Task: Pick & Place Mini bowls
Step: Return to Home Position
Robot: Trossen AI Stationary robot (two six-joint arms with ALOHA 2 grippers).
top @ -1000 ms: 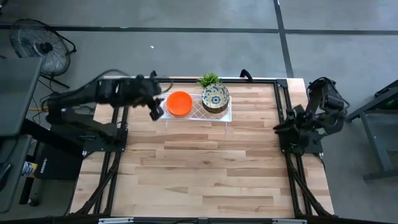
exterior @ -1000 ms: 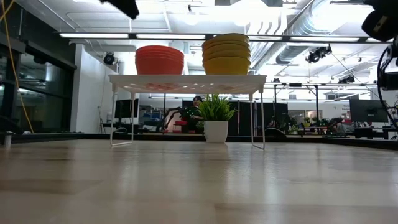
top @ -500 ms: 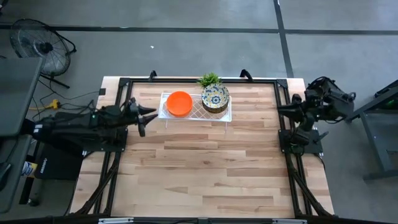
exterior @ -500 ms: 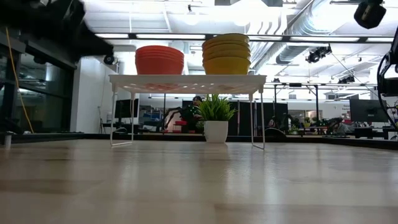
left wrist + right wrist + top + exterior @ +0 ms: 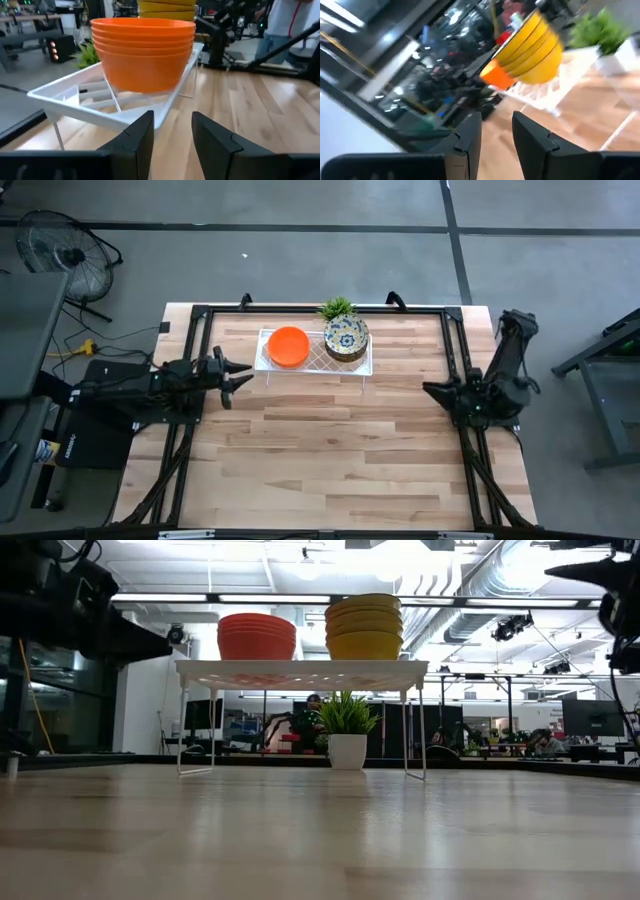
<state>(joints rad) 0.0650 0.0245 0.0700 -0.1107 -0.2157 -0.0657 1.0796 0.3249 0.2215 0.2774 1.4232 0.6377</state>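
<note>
Orange bowls (image 5: 288, 346) and patterned bowls (image 5: 346, 337) top the shelf (image 5: 316, 360).

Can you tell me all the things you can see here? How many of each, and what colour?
orange bowls: five, bright orange, stacked on the shelf's end nearer the left arm
patterned bowls: about five, yellow outside, cream with blue flowers inside, stacked on the shelf's other end
shelf: one, white lattice on thin legs, near the table's far edge
potted plant: one, green in a white pot, behind the shelf
table: one, light wood
fan: one, black, on the floor beyond the table
left gripper: dark, open, empty, facing the orange bowls
right gripper: dark, open, empty, at the table's right edge
</note>
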